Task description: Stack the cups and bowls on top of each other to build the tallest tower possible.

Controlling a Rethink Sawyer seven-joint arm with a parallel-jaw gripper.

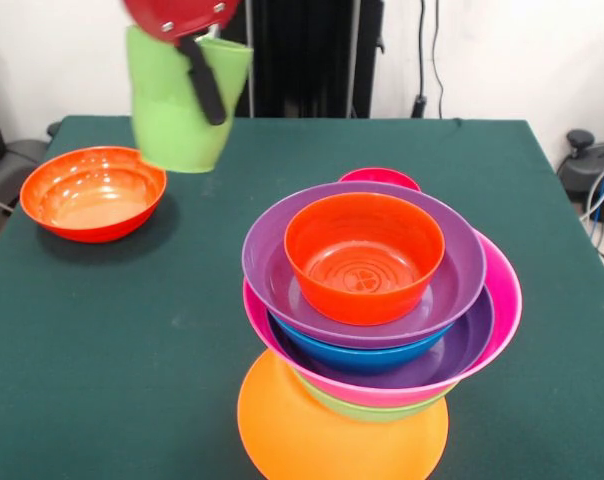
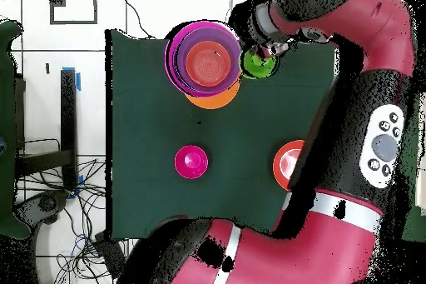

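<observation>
The tower (image 1: 367,330) stands at the table's near middle: an upturned orange bowl (image 1: 322,440) as base, then green, pink, purple, blue and purple bowls, with a red-orange bowl (image 1: 364,255) on top. My gripper (image 1: 208,100) is shut on the light-green cup (image 1: 177,125) and holds it in the air, up and left of the tower. One black finger (image 1: 204,85) lies across the cup's wall. In the overhead view the cup (image 2: 258,64) hangs in the gripper (image 2: 260,54) just right of the tower (image 2: 206,62).
A red-orange bowl (image 1: 92,192) sits upright at the far left; the arm partly covers it in the overhead view (image 2: 287,164). A small magenta bowl (image 1: 379,178) sits behind the tower (image 2: 190,161). The green table (image 1: 132,350) carries everything.
</observation>
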